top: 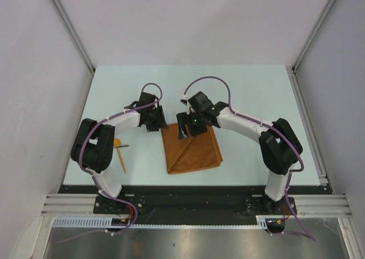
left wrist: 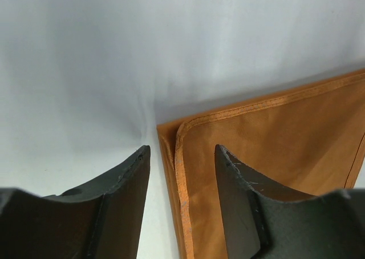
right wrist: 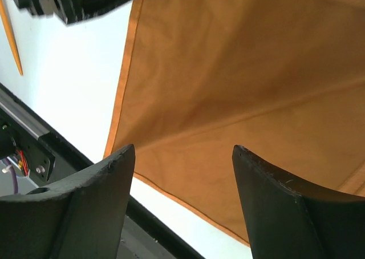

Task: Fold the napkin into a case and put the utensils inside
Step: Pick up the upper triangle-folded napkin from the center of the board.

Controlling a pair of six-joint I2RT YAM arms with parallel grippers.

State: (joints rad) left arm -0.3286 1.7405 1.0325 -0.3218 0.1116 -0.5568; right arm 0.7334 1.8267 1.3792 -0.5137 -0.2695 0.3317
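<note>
The folded napkin (top: 194, 150) lies flat, the utensils (top: 121, 159) at its nine o'clock. The left gripper (left wrist: 182, 156), jaws apart and empty, hangs over its eleven o'clock corner; the right gripper (right wrist: 182, 153), jaws likewise spread, holds nothing at twelve o'clock

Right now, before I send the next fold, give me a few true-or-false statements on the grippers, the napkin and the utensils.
1. The left gripper and the right gripper are both open and empty. True.
2. The utensils are inside the napkin. False: they lie on the table to the napkin's left, beside the left arm.
3. The napkin shows layered edges at the corner under the left gripper. True.
4. The right gripper is over the utensils. False: it is over the napkin.
</note>
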